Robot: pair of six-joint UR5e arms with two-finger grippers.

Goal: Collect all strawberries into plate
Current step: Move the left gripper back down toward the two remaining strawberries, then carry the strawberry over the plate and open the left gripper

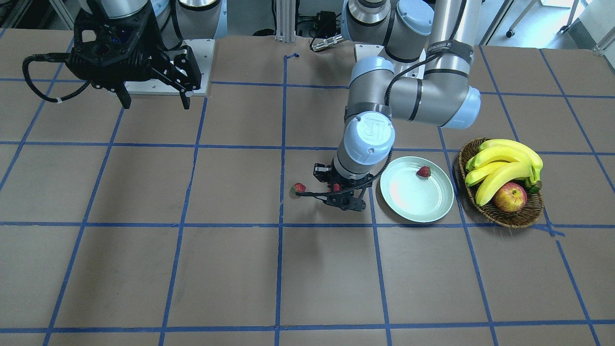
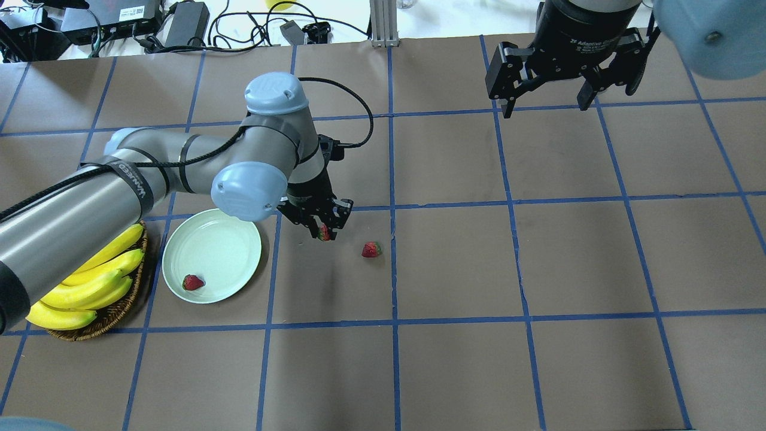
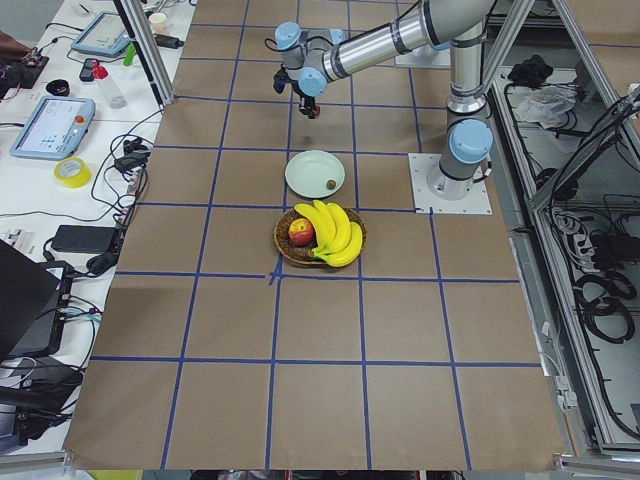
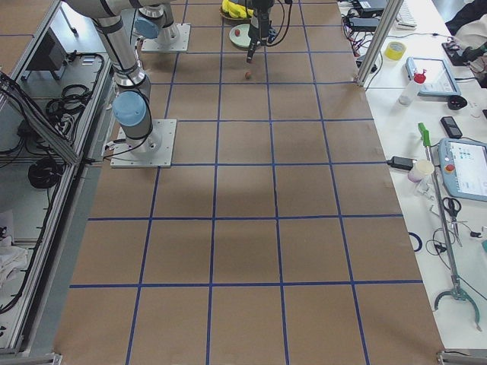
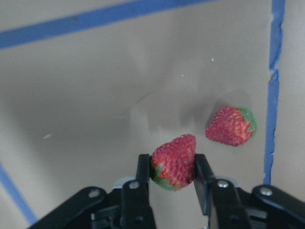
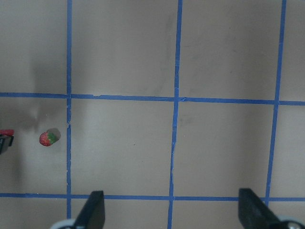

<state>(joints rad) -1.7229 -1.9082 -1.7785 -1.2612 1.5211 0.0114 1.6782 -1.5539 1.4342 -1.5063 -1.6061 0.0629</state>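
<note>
Surface [image 2: 538,269]: brown, marked into squares by blue tape lines [image 2: 455,204].

Left arm [image 2: 119,191]: stretched out past the plate, wrist turned downward on the side of the plate away from the basket.

Right end effector [image 2: 546,108]: well apart from the plate, to the robot's right of it, raised over bare surface. Fingers [image 2: 507,96] spread wide, nothing between them.

Basket [image 1: 509,218]: brown wicker, just beside the plate on the robot's left of it, a narrow gap between the two. Contains the bananas and the apple.

Plate [image 2: 230,239]: round, pale mint green, raised rim, flat on the surface.

Bananas [image 1: 504,163]: yellow bunch, filling most of the basket.

Left end effector [image 2: 322,226]: near the plate, on the side away from the basket, pointing down. Fingers [image 5: 202,179] drawn close together and clamped on the second strawberry, one pad against each flank.

Apple [image 1: 510,197]: red-yellow, in the basket beside the bananas.

First strawberry [image 2: 192,282]: inside the plate, close to the rim on the side toward the basket.

Second strawberry [image 5: 174,161]: between the left end effector's fingers, outside the plate.

Third strawberry [image 2: 371,249]: loose on the surface, farther from the plate than the second, next to a tape line, apart from both end effectors.
</note>
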